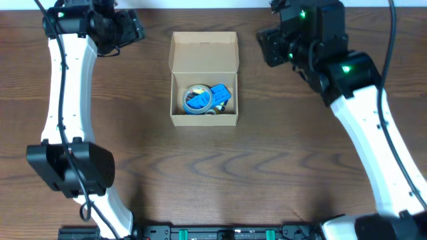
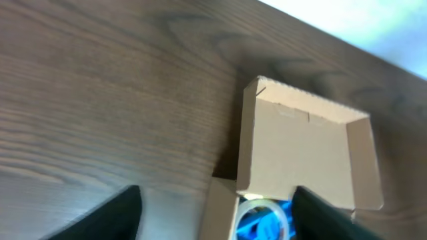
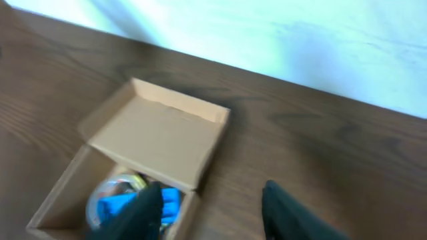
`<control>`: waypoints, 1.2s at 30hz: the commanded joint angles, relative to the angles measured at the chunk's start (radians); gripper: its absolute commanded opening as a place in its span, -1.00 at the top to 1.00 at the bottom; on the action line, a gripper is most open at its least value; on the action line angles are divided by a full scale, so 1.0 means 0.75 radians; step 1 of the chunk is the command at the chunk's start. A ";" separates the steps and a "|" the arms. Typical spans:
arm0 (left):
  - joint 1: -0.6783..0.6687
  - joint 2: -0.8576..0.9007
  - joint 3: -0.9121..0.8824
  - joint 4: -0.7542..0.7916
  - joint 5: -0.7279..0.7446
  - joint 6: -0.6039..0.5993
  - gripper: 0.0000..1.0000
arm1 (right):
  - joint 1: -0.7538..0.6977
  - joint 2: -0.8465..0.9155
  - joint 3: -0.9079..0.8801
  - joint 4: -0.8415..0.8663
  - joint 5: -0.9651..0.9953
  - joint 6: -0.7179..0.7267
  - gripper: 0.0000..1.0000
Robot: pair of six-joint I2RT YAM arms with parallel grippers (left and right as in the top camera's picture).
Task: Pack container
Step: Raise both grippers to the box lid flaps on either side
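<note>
The container (image 1: pixel 179 100), a small tan cardboard box, stands open at the table's middle back with its flap lid (image 1: pixel 204 52) raised. Inside lie a clear tape roll (image 1: pixel 197 99) and blue items (image 1: pixel 220 95). My left gripper (image 1: pixel 137 30) is open and empty, up left of the box. My right gripper (image 1: pixel 263 47) is open and empty, up right of it. The left wrist view shows the lid (image 2: pixel 300 153) and the tape roll (image 2: pixel 263 217) between my open fingers (image 2: pixel 217 217). The right wrist view shows the box (image 3: pixel 63 200) off to the left, partly behind my left finger.
The dark wood table (image 1: pixel 213 173) spreads around the box. Its back edge meets a pale wall or floor (image 3: pixel 280 40). The arm bases and a black rail (image 1: pixel 220 233) sit at the front edge.
</note>
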State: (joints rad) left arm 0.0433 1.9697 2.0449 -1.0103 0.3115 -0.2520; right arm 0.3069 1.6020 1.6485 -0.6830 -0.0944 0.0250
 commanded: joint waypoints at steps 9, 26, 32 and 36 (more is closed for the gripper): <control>0.014 0.247 0.022 0.106 0.092 -0.031 0.89 | -0.142 0.266 0.024 0.098 -0.071 0.077 0.97; 0.041 0.531 0.022 0.208 0.479 -0.159 0.89 | -0.203 0.737 0.023 0.314 -0.585 0.347 0.97; 0.042 0.595 0.022 0.240 0.585 -0.199 0.89 | -0.203 0.836 0.023 0.399 -0.670 0.433 0.97; 0.042 0.647 0.022 0.263 0.674 -0.221 0.89 | -0.201 0.888 0.023 0.447 -0.704 0.485 0.97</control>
State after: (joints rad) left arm 0.0704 2.4062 2.0453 -0.8204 0.7387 -0.3943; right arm 0.1600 2.2375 1.6485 -0.3618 -0.5686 0.3359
